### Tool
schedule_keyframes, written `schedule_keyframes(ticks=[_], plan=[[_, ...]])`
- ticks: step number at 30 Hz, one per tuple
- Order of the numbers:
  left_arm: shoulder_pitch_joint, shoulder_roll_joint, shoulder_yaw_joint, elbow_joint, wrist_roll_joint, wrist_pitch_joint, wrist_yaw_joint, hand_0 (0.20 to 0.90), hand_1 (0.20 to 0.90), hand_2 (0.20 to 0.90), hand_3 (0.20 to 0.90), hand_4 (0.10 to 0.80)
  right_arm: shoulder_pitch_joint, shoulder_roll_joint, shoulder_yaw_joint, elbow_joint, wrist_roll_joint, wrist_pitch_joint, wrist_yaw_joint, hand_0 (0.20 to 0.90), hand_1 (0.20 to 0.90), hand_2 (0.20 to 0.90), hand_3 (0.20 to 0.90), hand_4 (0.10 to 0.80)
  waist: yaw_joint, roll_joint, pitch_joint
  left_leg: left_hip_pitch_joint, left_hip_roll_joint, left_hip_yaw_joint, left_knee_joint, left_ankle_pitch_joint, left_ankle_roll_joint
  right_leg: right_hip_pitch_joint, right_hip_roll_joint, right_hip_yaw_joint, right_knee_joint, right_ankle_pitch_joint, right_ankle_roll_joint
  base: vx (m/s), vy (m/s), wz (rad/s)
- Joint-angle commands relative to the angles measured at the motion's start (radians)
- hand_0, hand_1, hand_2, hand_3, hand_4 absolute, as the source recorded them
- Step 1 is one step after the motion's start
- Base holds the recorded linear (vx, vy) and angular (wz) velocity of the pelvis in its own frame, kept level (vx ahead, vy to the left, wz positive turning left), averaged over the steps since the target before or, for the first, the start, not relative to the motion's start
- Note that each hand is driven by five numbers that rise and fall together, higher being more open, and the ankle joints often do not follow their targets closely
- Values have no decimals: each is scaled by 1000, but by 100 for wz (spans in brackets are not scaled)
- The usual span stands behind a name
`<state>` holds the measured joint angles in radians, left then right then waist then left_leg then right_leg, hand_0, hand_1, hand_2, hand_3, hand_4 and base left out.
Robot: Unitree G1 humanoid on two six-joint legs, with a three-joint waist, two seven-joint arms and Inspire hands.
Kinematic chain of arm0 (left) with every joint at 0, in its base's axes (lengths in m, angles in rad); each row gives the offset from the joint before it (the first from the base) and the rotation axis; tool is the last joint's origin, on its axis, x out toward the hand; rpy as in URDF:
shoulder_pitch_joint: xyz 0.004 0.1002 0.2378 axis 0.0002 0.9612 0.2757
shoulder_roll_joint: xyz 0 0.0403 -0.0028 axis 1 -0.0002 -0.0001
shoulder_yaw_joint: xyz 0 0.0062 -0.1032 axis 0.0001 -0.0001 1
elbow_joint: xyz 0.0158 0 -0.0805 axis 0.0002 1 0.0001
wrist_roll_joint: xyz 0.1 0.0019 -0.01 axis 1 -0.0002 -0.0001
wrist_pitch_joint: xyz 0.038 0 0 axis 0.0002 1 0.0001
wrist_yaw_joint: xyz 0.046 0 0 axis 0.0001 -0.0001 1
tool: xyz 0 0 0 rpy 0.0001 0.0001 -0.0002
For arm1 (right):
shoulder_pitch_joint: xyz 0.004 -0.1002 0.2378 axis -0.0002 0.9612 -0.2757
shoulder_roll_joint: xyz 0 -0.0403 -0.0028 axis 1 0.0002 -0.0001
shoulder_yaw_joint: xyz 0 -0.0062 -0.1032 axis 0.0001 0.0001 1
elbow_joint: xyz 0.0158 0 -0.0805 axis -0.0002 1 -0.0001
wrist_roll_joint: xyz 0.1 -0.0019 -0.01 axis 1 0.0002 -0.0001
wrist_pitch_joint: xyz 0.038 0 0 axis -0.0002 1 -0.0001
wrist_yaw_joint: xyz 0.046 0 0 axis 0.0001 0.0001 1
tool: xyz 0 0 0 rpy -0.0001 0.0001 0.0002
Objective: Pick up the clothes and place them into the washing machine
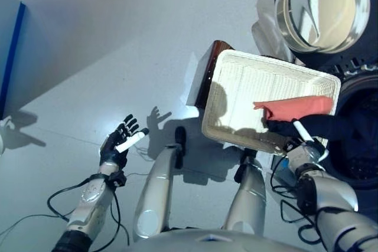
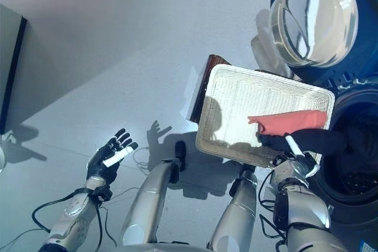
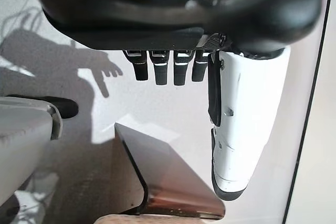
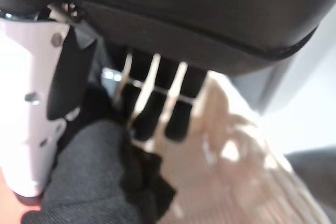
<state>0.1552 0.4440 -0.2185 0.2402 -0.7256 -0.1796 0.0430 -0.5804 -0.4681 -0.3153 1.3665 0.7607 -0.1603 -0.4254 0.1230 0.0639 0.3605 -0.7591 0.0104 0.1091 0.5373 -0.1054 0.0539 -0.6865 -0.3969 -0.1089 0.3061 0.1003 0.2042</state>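
Note:
A white wicker basket (image 1: 236, 81) rests on the dark brown box (image 1: 208, 63) beside the washing machine (image 1: 360, 134). A salmon-pink cloth (image 1: 298, 107) lies at the basket's right end. A dark cloth (image 1: 322, 127) drapes from the basket's near right corner toward the machine's drum. My right hand (image 1: 295, 140) is at that corner; in the right wrist view its fingers (image 4: 157, 114) and white-covered thumb (image 4: 31, 103) close on the dark cloth (image 4: 89, 182). My left hand (image 1: 121, 140) hangs open over the floor at the left, holding nothing.
The machine's round glass door (image 1: 322, 7) stands open above the basket, and the dark drum opening (image 2: 354, 163) is to the basket's right. A grey shadow lies behind the basket. A blue-edged panel (image 1: 12, 51) stands at the far left.

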Motion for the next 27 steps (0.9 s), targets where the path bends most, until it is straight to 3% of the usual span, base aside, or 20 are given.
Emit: schedule_keyframes(ticks=[1, 7, 15, 21, 27], plan=[[66, 4, 21, -46, -15, -76, -4, 900, 900, 900, 900, 800, 14, -130, -23, -77, 86, -129, -37, 200, 200, 200, 200, 300, -8, 71, -8, 34, 84, -110, -162, 96, -148, -4, -9, 29, 82, -79, 11, -2, 13, -17], [79, -25, -3, -29, -39, -63, -18, 900, 900, 900, 900, 800, 17, -92, -127, -150, 317, -240, 20, 200, 200, 200, 200, 300, -28, 96, -16, 58, 86, -98, -183, 97, -151, -4, -4, 39, 81, -83, 13, 5, 5, -7], [80, -22, -30, -20, -44, -63, -35, 900, 900, 900, 900, 800, -18, -139, -121, -174, 327, -265, 32, 200, 200, 200, 200, 300, -40, 113, -19, 66, 90, -89, -181, 95, -156, -7, -5, 45, 91, -86, 16, -4, 1, -3], [85, -16, -26, -18, -34, -81, -36, 900, 900, 900, 900, 800, -69, -219, -42, -181, 185, -231, -22, 200, 200, 200, 200, 300, -41, 121, -23, 70, 94, -82, -186, 101, -160, -22, 0, 59, 102, -88, 12, -8, 3, -4], [85, -17, -39, -15, -28, -75, -24, 900, 900, 900, 900, 800, -141, -302, -144, -128, 307, -281, -79, 200, 200, 200, 200, 300, -36, 139, -29, 74, 100, -84, -179, 96, -164, -26, 6, 61, 133, -115, 11, -1, -5, -3]])
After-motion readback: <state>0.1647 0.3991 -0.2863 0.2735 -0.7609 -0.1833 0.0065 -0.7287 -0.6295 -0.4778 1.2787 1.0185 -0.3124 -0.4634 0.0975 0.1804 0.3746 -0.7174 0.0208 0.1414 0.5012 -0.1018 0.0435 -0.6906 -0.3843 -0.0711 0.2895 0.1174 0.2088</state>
